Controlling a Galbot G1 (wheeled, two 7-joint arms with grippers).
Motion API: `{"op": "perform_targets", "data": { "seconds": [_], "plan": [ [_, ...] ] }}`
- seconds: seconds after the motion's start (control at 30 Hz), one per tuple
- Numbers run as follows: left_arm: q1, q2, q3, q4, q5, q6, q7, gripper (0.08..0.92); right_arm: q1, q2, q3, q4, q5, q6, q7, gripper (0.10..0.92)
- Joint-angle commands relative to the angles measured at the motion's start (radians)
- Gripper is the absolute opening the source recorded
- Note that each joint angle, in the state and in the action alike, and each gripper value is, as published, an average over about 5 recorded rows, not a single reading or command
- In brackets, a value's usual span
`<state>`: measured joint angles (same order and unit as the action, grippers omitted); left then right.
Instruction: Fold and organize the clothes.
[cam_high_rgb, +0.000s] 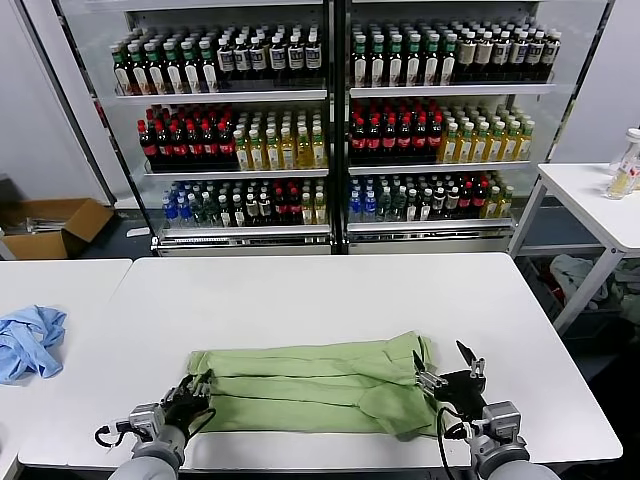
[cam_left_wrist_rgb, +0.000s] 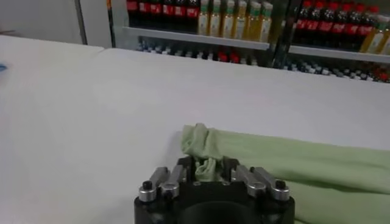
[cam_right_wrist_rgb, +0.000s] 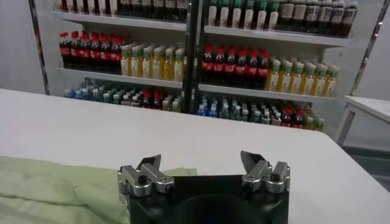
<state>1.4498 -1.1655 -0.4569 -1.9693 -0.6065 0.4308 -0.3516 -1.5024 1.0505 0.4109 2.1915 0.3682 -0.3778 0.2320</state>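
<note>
A light green shirt (cam_high_rgb: 310, 385) lies folded into a long strip across the near part of the white table (cam_high_rgb: 320, 290); only its plain side shows. My left gripper (cam_high_rgb: 195, 385) is at the strip's left end, its jaws about half open and closing on a bunched fold of the green shirt (cam_left_wrist_rgb: 292, 161), which is between the fingers of the left gripper (cam_left_wrist_rgb: 207, 165). My right gripper (cam_high_rgb: 450, 365) hovers at the strip's right end, jaws wide open with nothing between them. In the right wrist view the right gripper (cam_right_wrist_rgb: 201, 159) stands just past the edge of the shirt (cam_right_wrist_rgb: 49, 189).
A crumpled blue cloth (cam_high_rgb: 28, 340) lies on the neighbouring table at the left. Glass-fronted shelves of bottles (cam_high_rgb: 330, 120) stand behind. A cardboard box (cam_high_rgb: 50, 225) sits on the floor at the left, and a white side table (cam_high_rgb: 590, 195) stands at the right.
</note>
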Motion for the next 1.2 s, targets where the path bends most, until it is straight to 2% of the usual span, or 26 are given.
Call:
{"op": "perform_targets", "data": {
  "seconds": [0.03, 0.17, 0.3, 0.53, 0.7, 0.8, 0.97, 1.2],
  "plan": [
    [-0.012, -0.022, 0.008, 0.007, -0.015, 0.0, -0.028, 0.316, 0.0, 0.005, -0.006, -0.004, -0.011, 0.003, 0.001, 0.823],
    [-0.021, -0.023, 0.004, 0.013, 0.036, 0.0, -0.018, 0.195, 0.001, 0.007, -0.009, -0.004, -0.017, 0.005, 0.001, 0.823],
    [-0.015, -0.007, -0.027, -0.015, 0.121, 0.013, -0.01, 0.109, 0.009, 0.004, -0.006, 0.001, -0.019, 0.004, 0.001, 0.823],
    [0.032, 0.093, -0.217, -0.092, 0.234, 0.098, 0.008, 0.096, 0.028, 0.001, -0.011, 0.004, -0.021, 0.003, 0.001, 0.823],
    [0.07, 0.179, -0.427, -0.056, 0.281, 0.134, 0.057, 0.096, 0.043, -0.001, -0.015, 0.001, -0.021, 0.003, 0.001, 0.823],
    [0.073, 0.207, -0.485, -0.04, 0.277, 0.146, 0.074, 0.096, 0.052, -0.002, -0.015, 0.0, -0.021, 0.003, 0.001, 0.823],
    [0.072, 0.176, -0.385, -0.143, 0.189, 0.148, 0.064, 0.096, 0.058, 0.003, -0.021, -0.006, -0.024, 0.002, 0.001, 0.823],
    [0.056, 0.04, -0.038, -0.329, 0.025, 0.148, 0.039, 0.096, 0.044, 0.005, -0.014, -0.003, -0.033, 0.0, 0.002, 0.823]
  ]
}}
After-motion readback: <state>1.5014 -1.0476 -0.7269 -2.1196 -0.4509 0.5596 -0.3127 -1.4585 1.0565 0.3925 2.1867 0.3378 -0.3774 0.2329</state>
